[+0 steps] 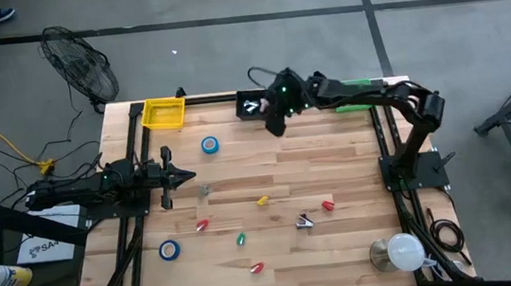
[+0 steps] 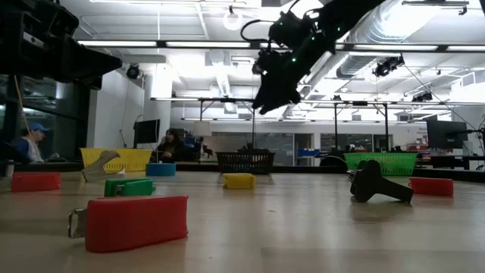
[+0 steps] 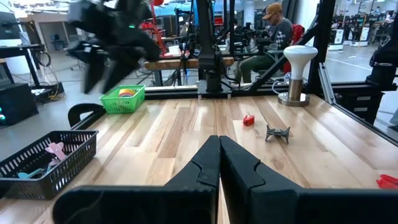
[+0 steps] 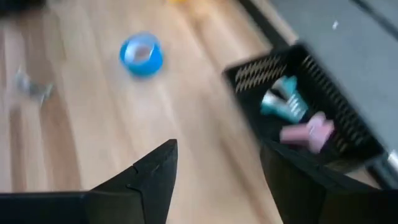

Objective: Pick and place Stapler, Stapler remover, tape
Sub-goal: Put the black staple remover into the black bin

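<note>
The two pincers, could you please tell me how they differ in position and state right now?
The left pincer is raised over the table's left side, while the right pincer is at about the same height beside the black basket at the far edge. The left pincer's fingers are pressed shut; the right pincer's fingers are spread open. Both are empty.

Robotics lab — rigs, ceiling ducts (image 2: 424,30), benches.

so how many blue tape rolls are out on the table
2. One blue tape roll lies near the far edge, between the yellow basket and the black basket. The other blue roll lies near the front left. More rolls may be hidden inside the baskets.
</note>
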Available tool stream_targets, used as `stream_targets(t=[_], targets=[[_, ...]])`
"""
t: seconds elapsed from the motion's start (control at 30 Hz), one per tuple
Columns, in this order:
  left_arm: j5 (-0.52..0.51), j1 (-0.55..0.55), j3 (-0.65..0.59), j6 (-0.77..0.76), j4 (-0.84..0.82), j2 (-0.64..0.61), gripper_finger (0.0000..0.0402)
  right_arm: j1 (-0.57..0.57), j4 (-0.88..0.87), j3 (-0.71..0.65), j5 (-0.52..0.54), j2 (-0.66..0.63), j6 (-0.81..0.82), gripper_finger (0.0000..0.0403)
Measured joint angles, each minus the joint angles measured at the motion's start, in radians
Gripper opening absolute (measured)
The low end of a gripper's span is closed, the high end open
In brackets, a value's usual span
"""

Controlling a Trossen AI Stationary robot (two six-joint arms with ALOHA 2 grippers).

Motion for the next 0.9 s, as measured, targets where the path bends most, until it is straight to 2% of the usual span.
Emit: stream_targets(t=[0.27, 0.57, 0.9], targets=[[0.000, 0.000, 0.000, 0.000, 0.000, 0.000, 0.0001, 0.130, -0.201, -0.005, 0.181, -0.007, -0.042, 0.0220], [0.000, 0.000, 0.000, 0.000, 0.000, 0.000, 0.0001, 0.215, -0.074, -0.230, 0.193, -0.016, -0.038, 0.0220], [0.000, 0.000, 0.000, 0.000, 0.000, 0.000, 0.0001, 0.312, 0.097, -0.439, 0.220, -0.143, 0.044, 0.0220]])
